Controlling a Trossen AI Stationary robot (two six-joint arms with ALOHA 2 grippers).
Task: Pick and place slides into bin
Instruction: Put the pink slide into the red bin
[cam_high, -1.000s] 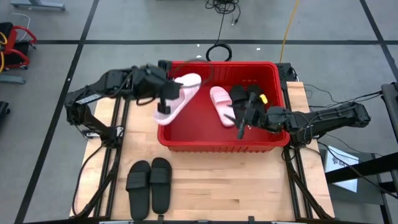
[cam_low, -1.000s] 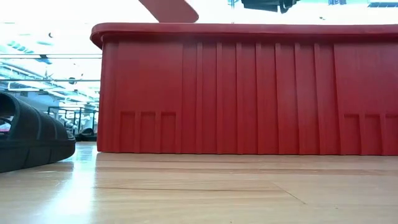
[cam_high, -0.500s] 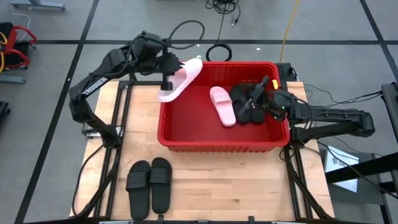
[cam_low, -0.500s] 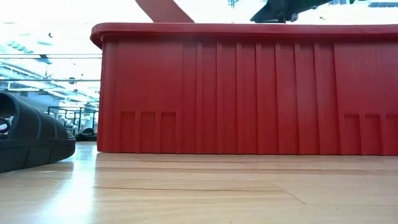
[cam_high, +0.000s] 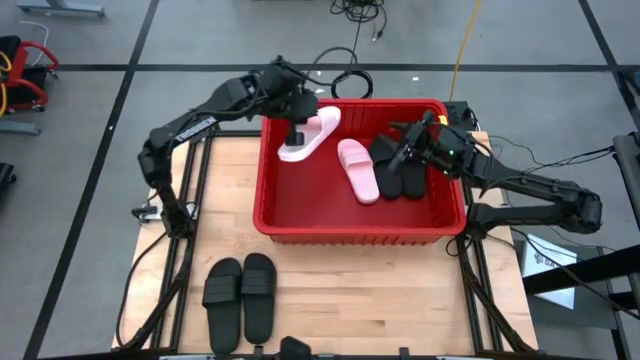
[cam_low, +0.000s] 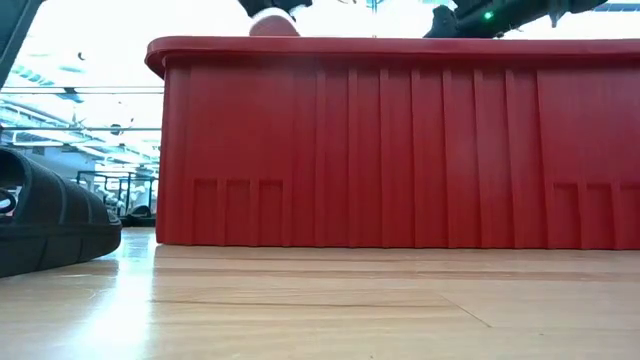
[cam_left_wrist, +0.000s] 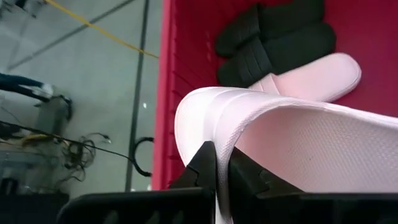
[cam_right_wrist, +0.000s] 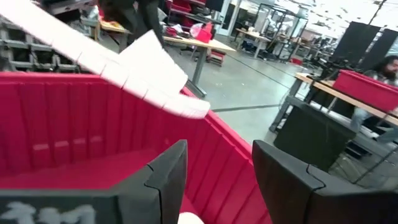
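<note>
Over the far-left corner of the large rectangular red plastic bin (cam_high: 300, 225), toward eleven o'clock from its middle, the left gripper (cam_high: 297, 128) is hanging with its dark fingers (cam_left_wrist: 208, 163) pinching the wide strap of a pale pink open-toe slide sandal (cam_high: 309, 135); the sandal is sitting tilted above the bin's floor, its sole stretching away from the closed jaws toward the rim. Lying on the bin floor toward one o'clock from the centre is the second pale pink slide (cam_high: 358, 169), and just beside it at its three o'clock side are two black slides (cam_high: 398, 166) lying together. The right gripper (cam_high: 413, 140) is hovering above those black slides with its jaws spread wide and gripping nothing. Down on the pale wooden tabletop (cam_high: 400, 300), toward seven o'clock from the bin, two more black slide sandals (cam_high: 241, 296) are lying side by side, well apart from both grippers.
</note>
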